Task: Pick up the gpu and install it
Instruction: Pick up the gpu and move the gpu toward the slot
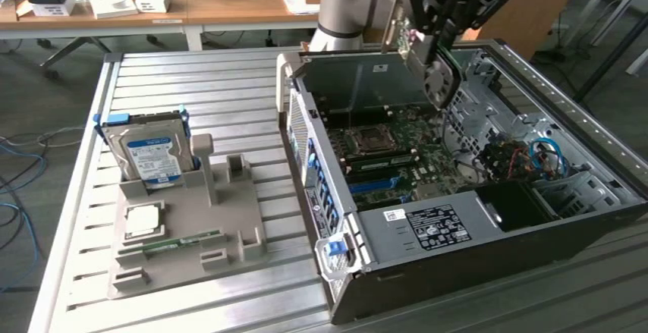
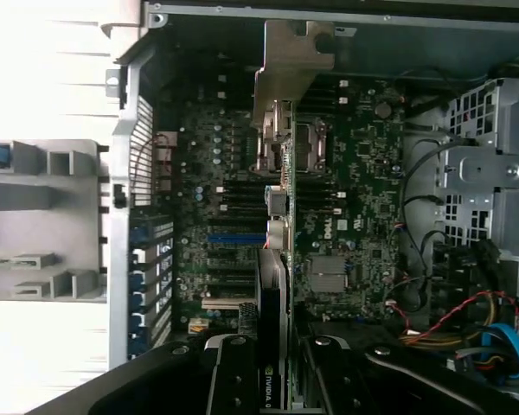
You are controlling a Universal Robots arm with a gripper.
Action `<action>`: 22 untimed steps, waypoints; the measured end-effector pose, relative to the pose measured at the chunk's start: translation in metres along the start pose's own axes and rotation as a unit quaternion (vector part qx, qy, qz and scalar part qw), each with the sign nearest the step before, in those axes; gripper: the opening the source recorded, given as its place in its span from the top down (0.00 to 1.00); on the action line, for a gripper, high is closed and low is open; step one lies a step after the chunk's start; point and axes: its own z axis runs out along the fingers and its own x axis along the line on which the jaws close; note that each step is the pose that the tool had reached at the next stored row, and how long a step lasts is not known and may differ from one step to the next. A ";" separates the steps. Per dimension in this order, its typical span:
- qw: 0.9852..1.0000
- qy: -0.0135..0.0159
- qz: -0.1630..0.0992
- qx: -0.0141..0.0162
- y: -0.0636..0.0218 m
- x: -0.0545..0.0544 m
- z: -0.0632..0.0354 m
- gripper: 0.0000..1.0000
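The gpu (image 1: 441,83) is a slim dark card with a round fan. It hangs upright over the back of the open computer case (image 1: 456,230), clear of the green motherboard (image 1: 390,151) below. My gripper (image 1: 433,37) is shut on the card's upper part. In the wrist view the gpu (image 2: 275,268) is seen edge-on, running out from between my black fingers (image 2: 233,372), its light metal bracket (image 2: 290,60) at the far end. It is turned crosswise to the motherboard's expansion slots (image 2: 233,238).
A grey holder (image 1: 228,219) on the slatted table beside the case carries a blue-framed hard drive (image 1: 152,151), a processor (image 1: 142,219) and a green memory stick (image 1: 182,240). Drive cages and cables (image 1: 532,158) crowd the case's right side. The arm's base (image 1: 339,22) stands behind the case.
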 end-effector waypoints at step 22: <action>1.000 0.001 0.000 0.000 -0.0002 -0.040 0.0007 0.74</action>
